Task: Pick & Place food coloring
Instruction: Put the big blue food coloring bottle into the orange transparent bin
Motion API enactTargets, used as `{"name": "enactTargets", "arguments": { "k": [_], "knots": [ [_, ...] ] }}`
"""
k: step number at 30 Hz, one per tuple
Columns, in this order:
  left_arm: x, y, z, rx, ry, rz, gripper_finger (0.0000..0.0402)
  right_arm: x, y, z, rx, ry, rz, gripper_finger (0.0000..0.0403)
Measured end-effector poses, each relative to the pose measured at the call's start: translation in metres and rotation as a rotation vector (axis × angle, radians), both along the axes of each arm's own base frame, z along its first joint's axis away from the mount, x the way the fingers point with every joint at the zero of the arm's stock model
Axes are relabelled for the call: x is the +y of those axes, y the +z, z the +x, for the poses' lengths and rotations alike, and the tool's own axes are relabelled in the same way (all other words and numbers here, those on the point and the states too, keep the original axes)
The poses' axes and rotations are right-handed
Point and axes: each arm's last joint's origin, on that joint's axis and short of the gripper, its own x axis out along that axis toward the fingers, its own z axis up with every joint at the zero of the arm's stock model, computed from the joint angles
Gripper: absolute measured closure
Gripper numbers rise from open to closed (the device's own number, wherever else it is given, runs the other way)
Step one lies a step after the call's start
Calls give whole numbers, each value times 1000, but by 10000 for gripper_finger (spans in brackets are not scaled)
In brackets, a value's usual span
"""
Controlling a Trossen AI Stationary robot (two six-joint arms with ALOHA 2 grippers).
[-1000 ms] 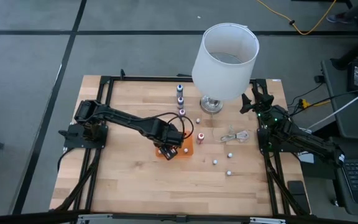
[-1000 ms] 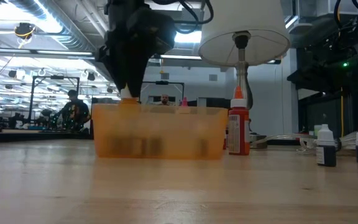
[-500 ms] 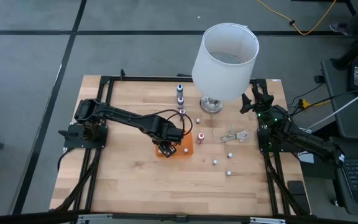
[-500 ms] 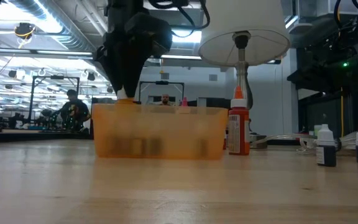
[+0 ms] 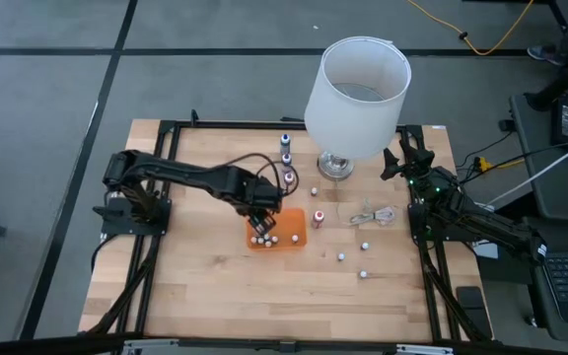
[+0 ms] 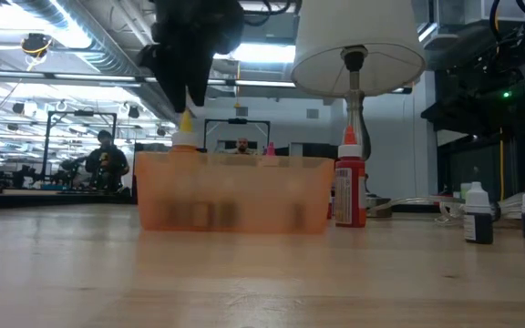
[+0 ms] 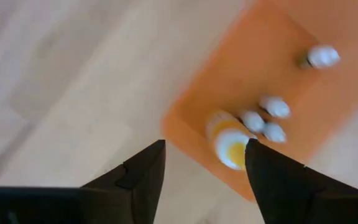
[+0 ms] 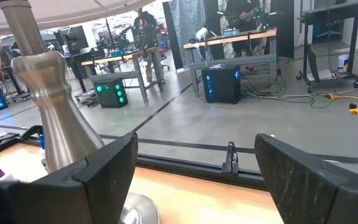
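The orange tray (image 5: 282, 225) lies mid-table with several food coloring bottles in it. A yellow-capped one (image 7: 232, 147) stands in the tray's corner, its cap (image 6: 184, 138) above the rim. My left gripper (image 7: 205, 163) hangs open just above that corner (image 6: 190, 96), touching nothing. More bottles stand loose on the table: a red one (image 6: 351, 187) beside the tray, a row (image 5: 286, 158) behind it, and others (image 5: 341, 257) to the right. My right gripper (image 8: 194, 174) waits open at the far right (image 5: 402, 158).
A lamp with a white shade (image 5: 356, 94) stands on its metal base (image 5: 335, 166) at the table's far side. A coiled white cable (image 5: 373, 215) lies right of the tray. The strip along the near edge of the wooden table (image 5: 225, 296) is bare.
My left gripper has let go of the yellow-capped bottle and risen off it, drawing back a little toward the table's far left. The bottle stays upright in the tray's corner.
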Motion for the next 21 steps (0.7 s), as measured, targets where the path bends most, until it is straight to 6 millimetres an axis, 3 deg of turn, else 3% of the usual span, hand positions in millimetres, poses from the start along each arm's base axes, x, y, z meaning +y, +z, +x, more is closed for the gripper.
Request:
{"name": "enactTargets", "arguments": {
  "k": [8, 14, 21],
  "knots": [
    [41, 17, -12, -40, 146, 176, 154, 0, 0, 0, 1, 0, 0, 79],
    [80, 18, -17, -8, 158, 238, 154, 0, 0, 0, 0, 0, 0, 79],
    [132, 19, -28, -24, 303, 242, 156, 0, 0, 0, 0, 0, 0, 79]
  ]
}}
